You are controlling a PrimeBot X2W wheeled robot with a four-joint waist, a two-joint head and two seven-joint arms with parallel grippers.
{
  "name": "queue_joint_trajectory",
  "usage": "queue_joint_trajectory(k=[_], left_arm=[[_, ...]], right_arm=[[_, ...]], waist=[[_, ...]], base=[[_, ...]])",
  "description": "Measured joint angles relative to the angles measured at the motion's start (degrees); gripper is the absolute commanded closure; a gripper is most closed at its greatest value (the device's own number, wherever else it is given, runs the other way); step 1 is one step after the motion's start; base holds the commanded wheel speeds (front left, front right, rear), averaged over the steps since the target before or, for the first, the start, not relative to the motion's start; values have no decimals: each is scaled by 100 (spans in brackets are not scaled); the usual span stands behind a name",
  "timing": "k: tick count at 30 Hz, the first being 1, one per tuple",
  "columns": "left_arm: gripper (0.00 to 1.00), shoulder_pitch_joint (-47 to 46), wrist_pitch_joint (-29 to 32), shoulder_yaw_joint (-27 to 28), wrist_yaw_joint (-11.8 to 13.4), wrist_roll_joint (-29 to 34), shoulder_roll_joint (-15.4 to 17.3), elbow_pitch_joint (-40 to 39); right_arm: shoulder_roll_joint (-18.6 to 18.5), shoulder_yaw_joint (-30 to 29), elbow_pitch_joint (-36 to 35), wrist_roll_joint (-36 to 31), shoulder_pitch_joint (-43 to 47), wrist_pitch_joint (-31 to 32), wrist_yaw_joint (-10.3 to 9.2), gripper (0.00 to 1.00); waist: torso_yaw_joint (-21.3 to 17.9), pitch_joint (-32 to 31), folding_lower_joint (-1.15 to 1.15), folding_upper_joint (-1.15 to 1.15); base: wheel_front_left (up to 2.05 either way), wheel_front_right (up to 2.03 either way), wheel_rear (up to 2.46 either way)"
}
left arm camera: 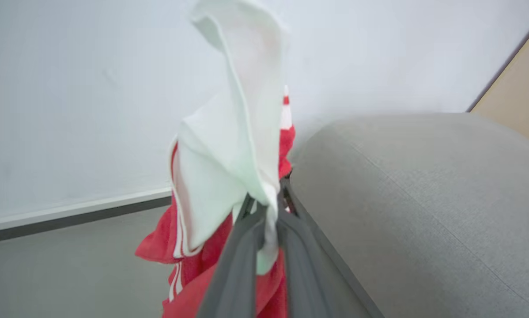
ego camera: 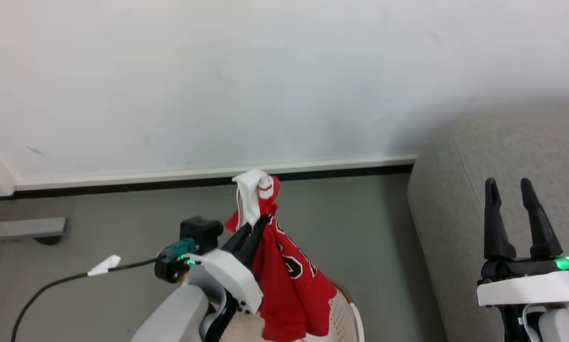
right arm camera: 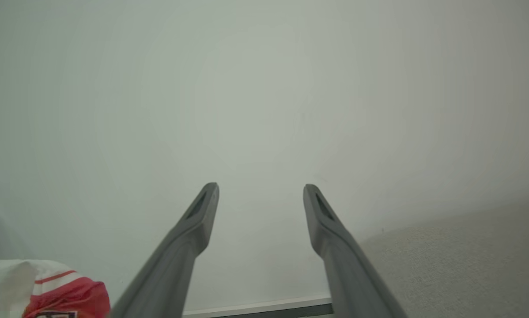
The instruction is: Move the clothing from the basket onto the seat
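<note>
The left claw (ego camera: 262, 222) is closed on the red clothing (ego camera: 289, 280) and pinches it near the top. A white and red fold stands up above the fingertips. The long part with dark numbers hangs down below the claw, and its lower end is in front of the basket (ego camera: 344, 311). I cannot tell whether the two touch there. The basket is at the bottom of the head view, under the left arm. The sofa (ego camera: 455, 213) stands to the right, apart from the clothing. The right claw (ego camera: 507, 183) is raised before the sofa, its fingers apart and nothing between them.

The left wrist view gives the grip from close. The left claw (left arm camera: 269, 207) has its two dark fingers (left arm camera: 238, 265) meeting on a white strip of the clothing (left arm camera: 229, 176) (the red part with white stripes hangs to the left and below). The rounded edge of the sofa (left arm camera: 423, 198) is just behind on the right.

The right wrist view shows the right claw (right arm camera: 261, 187) pointing at the pale wall (right arm camera: 264, 88). A corner of the clothing (right arm camera: 57, 296) is at the lower left and a piece of sofa (right arm camera: 459, 265) at the lower right.

The head view adds the grey floor (ego camera: 123, 213) and a black cable (ego camera: 75, 276) running to the left wrist.
</note>
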Motion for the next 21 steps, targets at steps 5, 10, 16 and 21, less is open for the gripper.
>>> queue_joint_trajectory(k=[5, 10, 16, 21], left_arm=[[100, 7, 38, 65, 129, 26, 188, -809], [100, -80, 320, 212, 318, -7, 367, -1611], [100, -351, 625, 357, 450, -148, 438, -2164], [100, -589, 856, 390, 500, -182, 472, -2324]], right_arm=[[-2, 141, 75, 49, 102, 0, 0, 0], [-18, 261, 155, 100, 222, 0, 0, 0], [-69, 410, 233, 155, 359, 1, 0, 0], [-180, 713, 227, 236, 367, 0, 0, 0]], waist=[[138, -254, 0, 0], [180, -413, 1, 0], [263, -525, 2, 0], [292, -628, 2, 0]], base=[[0, 0, 0], [0, 0, 0], [0, 0, 0], [0, 0, 0]])
